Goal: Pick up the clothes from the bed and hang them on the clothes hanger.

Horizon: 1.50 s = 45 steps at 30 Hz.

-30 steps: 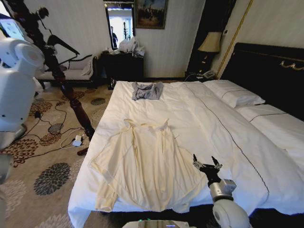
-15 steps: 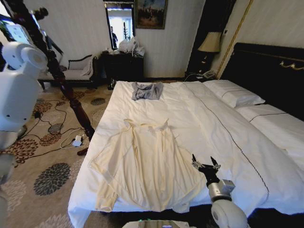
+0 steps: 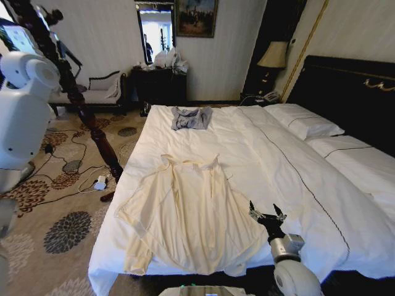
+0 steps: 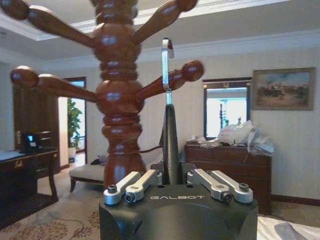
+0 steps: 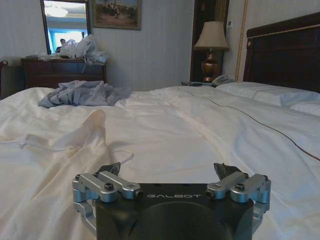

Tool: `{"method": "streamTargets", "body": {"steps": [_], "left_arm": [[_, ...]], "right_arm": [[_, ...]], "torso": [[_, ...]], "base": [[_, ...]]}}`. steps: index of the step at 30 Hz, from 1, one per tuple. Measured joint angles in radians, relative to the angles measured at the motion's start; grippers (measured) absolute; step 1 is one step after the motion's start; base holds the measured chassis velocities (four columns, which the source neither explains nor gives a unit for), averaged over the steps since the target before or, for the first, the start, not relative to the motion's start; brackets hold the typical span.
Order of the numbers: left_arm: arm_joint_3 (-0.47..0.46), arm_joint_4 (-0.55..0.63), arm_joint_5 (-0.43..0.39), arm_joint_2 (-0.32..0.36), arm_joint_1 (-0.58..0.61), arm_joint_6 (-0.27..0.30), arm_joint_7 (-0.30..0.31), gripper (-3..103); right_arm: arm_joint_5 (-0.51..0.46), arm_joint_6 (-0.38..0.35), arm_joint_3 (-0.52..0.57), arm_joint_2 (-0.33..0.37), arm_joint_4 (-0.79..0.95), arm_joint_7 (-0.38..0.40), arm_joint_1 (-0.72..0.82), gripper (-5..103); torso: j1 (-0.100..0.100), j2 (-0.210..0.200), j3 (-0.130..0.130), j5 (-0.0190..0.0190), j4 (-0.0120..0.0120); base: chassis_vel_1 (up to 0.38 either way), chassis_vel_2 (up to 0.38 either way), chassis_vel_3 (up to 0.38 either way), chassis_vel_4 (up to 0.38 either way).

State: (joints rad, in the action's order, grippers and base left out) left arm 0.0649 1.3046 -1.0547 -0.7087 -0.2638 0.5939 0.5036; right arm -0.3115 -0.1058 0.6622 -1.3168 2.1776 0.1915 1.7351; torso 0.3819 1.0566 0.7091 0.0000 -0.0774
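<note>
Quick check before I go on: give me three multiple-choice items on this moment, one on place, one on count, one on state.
1. Where is the cream shirt?
A. flat on the bed
B. on the floor
C. on the hanger

2. How many garments lie on the bed?
A. one
B. two
C. four

3. The right gripper is:
A. shut on the shirt
B. open, holding nothing
C. holding the hanger

Answers: 1 A, it lies spread on the duvet; 2 B, the shirt and a grey garment; 3 B, its fingers are apart above the duvet, while the left gripper grips the hanger.

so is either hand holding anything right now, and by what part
The left hand is shut on the clothes hanger, gripping its black body below the hook. The right hand is open, holding nothing, low over the bed.
</note>
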Motion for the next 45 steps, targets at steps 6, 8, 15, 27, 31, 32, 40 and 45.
{"method": "streamTargets", "body": {"steps": [6, 8, 15, 27, 31, 32, 40, 45], "left_arm": [[0.029, 0.028, -0.03, 0.001, -0.013, 0.002, -0.002, 15], [0.038, 0.034, -0.035, -0.001, -0.017, 0.003, 0.0, 15], [0.083, 0.117, -0.044, -0.001, -0.019, 0.011, 0.011, 15], [0.141, 0.23, -0.069, 0.022, 0.055, -0.098, -0.07, 15], [0.107, 0.303, -0.093, 0.049, 0.15, -0.142, -0.105, 15], [0.107, 0.303, -0.093, 0.049, 0.15, -0.142, -0.105, 15], [-0.101, 0.464, -0.138, 0.126, 0.557, -0.318, -0.281, 15], [-0.169, 0.535, -0.133, 0.147, 0.728, -0.376, -0.367, 15]], "right_arm": [[-0.005, 0.0, -0.006, -0.01, 0.011, 0.0, 0.001, 100], [-0.005, 0.001, -0.006, -0.013, 0.014, 0.0, 0.001, 100], [-0.018, 0.001, 0.004, -0.012, 0.022, 0.002, -0.006, 100], [-0.053, 0.001, 0.035, 0.003, 0.044, 0.009, -0.007, 100], [-0.065, -0.001, 0.058, 0.011, 0.051, 0.019, -0.003, 100], [-0.065, -0.001, 0.058, 0.011, 0.051, 0.019, -0.003, 100], [-0.074, -0.01, 0.112, 0.022, 0.071, 0.024, 0.037, 100], [-0.085, -0.013, 0.159, 0.038, 0.062, 0.024, 0.062, 100]], "torso": [[0.0, 0.0, 0.0, 0.0001, -0.0004], [0.0, 0.0, 0.0, 0.0001, -0.0005], [0.0, 0.0, 0.0, 0.0003, -0.0004], [0.0, 0.0, 0.0, 0.0002, -0.0005], [0.0, 0.0, 0.0, 0.0002, -0.0005], [0.0, 0.0, 0.0, 0.0002, -0.0005], [0.0, 0.0, 0.0, -0.0002, 0.0], [0.0, 0.0, 0.0, 0.0002, -0.0007]], "base": [[0.0, 0.0, 0.0, 0.0], [0.0, 0.0, 0.0, 0.0], [0.0, 0.0, 0.0, 0.0], [0.0, 0.0, 0.0, 0.0], [0.0, 0.0, 0.0, 0.0], [0.0, 0.0, 0.0, 0.0], [0.0, 0.0, 0.0, 0.0], [0.0, 0.0, 0.0, 0.0]]}}
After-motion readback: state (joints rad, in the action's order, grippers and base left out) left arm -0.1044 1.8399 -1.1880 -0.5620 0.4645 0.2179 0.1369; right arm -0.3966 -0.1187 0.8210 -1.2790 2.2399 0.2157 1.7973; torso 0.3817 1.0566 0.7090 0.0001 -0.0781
